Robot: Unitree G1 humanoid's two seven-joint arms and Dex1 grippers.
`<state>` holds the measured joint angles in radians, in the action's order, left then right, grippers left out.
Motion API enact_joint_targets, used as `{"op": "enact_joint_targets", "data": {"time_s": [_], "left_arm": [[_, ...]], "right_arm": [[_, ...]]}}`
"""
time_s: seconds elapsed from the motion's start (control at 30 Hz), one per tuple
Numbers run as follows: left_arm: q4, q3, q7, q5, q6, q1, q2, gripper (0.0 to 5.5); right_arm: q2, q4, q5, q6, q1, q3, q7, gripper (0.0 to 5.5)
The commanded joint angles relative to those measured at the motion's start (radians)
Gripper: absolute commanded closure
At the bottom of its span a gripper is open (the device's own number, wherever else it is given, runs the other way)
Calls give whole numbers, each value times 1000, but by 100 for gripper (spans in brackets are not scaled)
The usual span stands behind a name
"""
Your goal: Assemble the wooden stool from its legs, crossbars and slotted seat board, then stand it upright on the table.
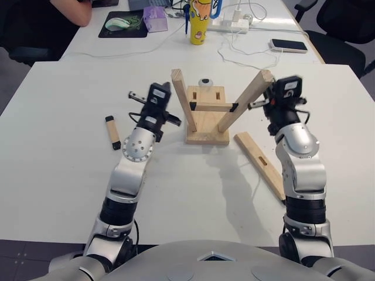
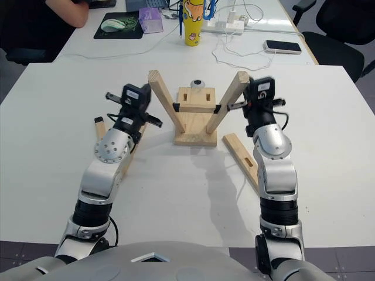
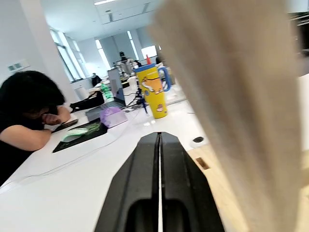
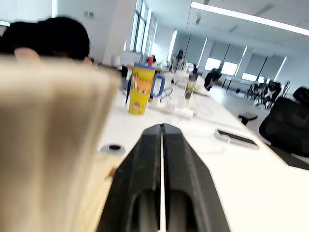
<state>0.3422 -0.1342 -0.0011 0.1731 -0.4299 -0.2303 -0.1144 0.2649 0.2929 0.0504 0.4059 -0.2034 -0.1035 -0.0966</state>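
Observation:
The slotted seat board (image 1: pixel 206 124) lies flat mid-table. Two legs rise from it and splay outward: the left leg (image 1: pixel 183 99) and the right leg (image 1: pixel 247 98), joined by a crossbar (image 1: pixel 212 107). My left gripper (image 1: pixel 158 92) is just left of the left leg, shut with nothing between its fingers (image 3: pixel 145 164); that leg (image 3: pixel 241 96) looms beside it. My right gripper (image 1: pixel 286 89) is just right of the right leg (image 4: pixel 43 145), also shut and empty. A loose leg (image 1: pixel 261 163) lies to the right and a short crossbar (image 1: pixel 112 132) to the left. A wood strip (image 2: pixel 128 157) shows partly under my left forearm.
A small round black-and-white object (image 1: pixel 204 82) sits just behind the seat board. On the far table stand a yellow cup (image 1: pixel 199 23), a phone (image 1: pixel 288 45), a power strip (image 1: pixel 231 26) with cables and a purple box (image 1: pixel 155 19). A person leans on that table.

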Motion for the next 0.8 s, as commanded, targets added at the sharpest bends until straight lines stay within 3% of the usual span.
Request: {"op": "enact_joint_targets", "data": {"time_s": [0.03, 0.17, 0.27, 0.33, 0.67, 0.8], "left_arm": [[74, 106, 94, 34, 74, 16, 3, 545], [112, 57, 76, 47, 167, 1, 1, 545], [-9, -204, -169, 2, 49, -10, -8, 545], [-32, -278, -222, -7, -17, 7, 8, 545], [-36, -64, -77, 90, -52, -3, -63, 545], [-43, -29, -111, 63, -47, 18, -86, 545]], "right_arm": [[-19, 51, 23, -39, -8, -97, 55, 550], [-50, 118, 64, -114, -25, -95, 43, 550], [-47, 116, 100, -22, -18, 106, -105, 550], [-59, 97, 100, 64, 7, 177, -117, 550], [7, -5, 47, 22, 8, 31, -54, 550], [24, -91, 77, 16, -13, 31, -123, 550]]}}
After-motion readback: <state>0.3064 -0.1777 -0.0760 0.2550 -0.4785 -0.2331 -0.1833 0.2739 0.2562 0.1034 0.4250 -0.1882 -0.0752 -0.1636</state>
